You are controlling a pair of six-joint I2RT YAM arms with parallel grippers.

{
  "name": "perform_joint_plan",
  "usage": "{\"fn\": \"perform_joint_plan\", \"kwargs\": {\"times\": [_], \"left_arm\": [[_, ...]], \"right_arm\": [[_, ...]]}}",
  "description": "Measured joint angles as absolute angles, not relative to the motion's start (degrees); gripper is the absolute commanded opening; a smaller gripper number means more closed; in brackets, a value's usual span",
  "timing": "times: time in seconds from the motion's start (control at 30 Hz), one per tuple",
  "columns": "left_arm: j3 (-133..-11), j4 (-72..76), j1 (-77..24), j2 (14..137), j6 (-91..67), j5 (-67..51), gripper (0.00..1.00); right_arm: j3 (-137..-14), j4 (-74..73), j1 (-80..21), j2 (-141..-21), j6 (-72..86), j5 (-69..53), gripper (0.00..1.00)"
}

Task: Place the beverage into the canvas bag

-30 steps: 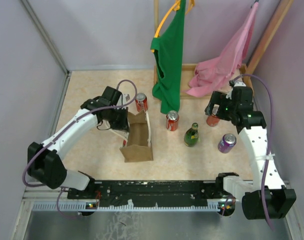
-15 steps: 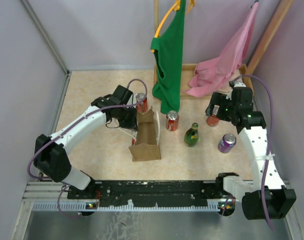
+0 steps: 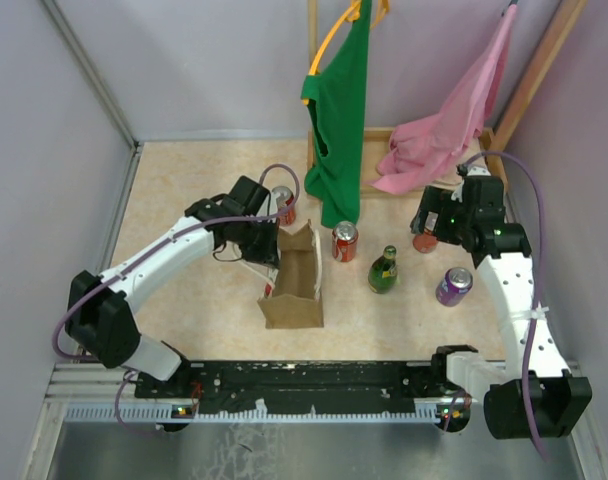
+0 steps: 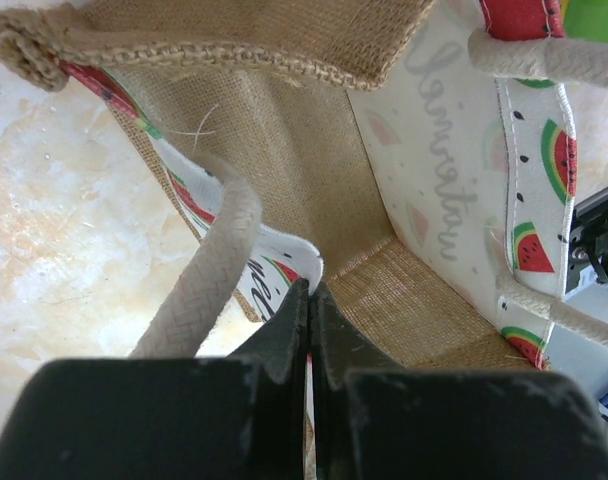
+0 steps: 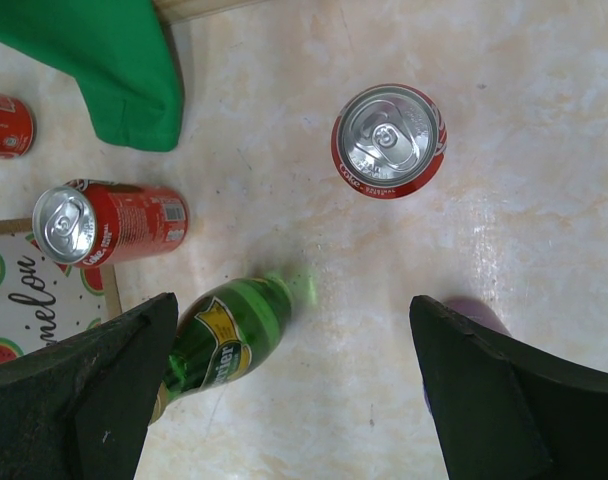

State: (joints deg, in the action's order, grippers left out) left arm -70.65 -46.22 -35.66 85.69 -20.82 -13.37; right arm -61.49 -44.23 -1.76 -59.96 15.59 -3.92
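The bag (image 5: pixel 24 290) carries grey script on its white panel, among watermelon prints. In the right wrist view the letters "nelon" show at the frame's left edge. In the left wrist view similar script runs along the inside of the bag, turned over and only partly legible. The green bottle (image 5: pixel 219 340) has a yellow label whose dark lettering looks like "Perrier". White print on the upright cans is too small to read.

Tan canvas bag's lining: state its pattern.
The tan canvas bag is lined white with watermelon slices and grey script; left wrist view shows it best.
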Motion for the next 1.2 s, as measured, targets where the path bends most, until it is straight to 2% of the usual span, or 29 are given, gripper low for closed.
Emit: {"fn": "perform_joint_plan", "kwargs": {"times": [0.23, 0.27, 0.33, 0.4, 0.43, 0.53, 1.2], "left_arm": [[-70.3, -46.1, -36.0, 85.4, -20.8, -13.6, 0.00], [-70.3, -46.1, -36.0, 85.4, -20.8, -13.6, 0.04], [-70.3, -46.0, -36.0, 85.4, -20.7, -13.6, 0.20], [-70.3, -46.0, -36.0, 85.3, -20.4, -13.7, 0.51], [-70.3, -46.0, -36.0, 85.2, -20.3, -13.8, 0.62], [-70.3, -46.0, -36.0, 85.0, -19.4, -14.0, 0.73], [-70.6, -46.3, -36.0, 79.3, -14.7, -13.1, 0.72]], "right_arm": [[-60.6, -44.4, -1.8, -59.7, 15.6, -3.9, 0.99], [-60.4, -44.4, -1.8, -59.6, 15.6, -3.9, 0.99], [-60.4, -44.6, -1.8, -59.5, 15.6, -3.8, 0.99], [-60.4, -44.6, -1.8, -59.2, 15.6, -3.7, 0.99], [-60.4, -44.6, -1.8, -59.1, 15.6, -3.7, 0.99], [-60.4, -44.6, -1.8, -59.1, 15.6, -3.7, 0.99], [-60.4, -44.5, -1.8, -59.3, 15.6, -3.7, 0.99]]}}
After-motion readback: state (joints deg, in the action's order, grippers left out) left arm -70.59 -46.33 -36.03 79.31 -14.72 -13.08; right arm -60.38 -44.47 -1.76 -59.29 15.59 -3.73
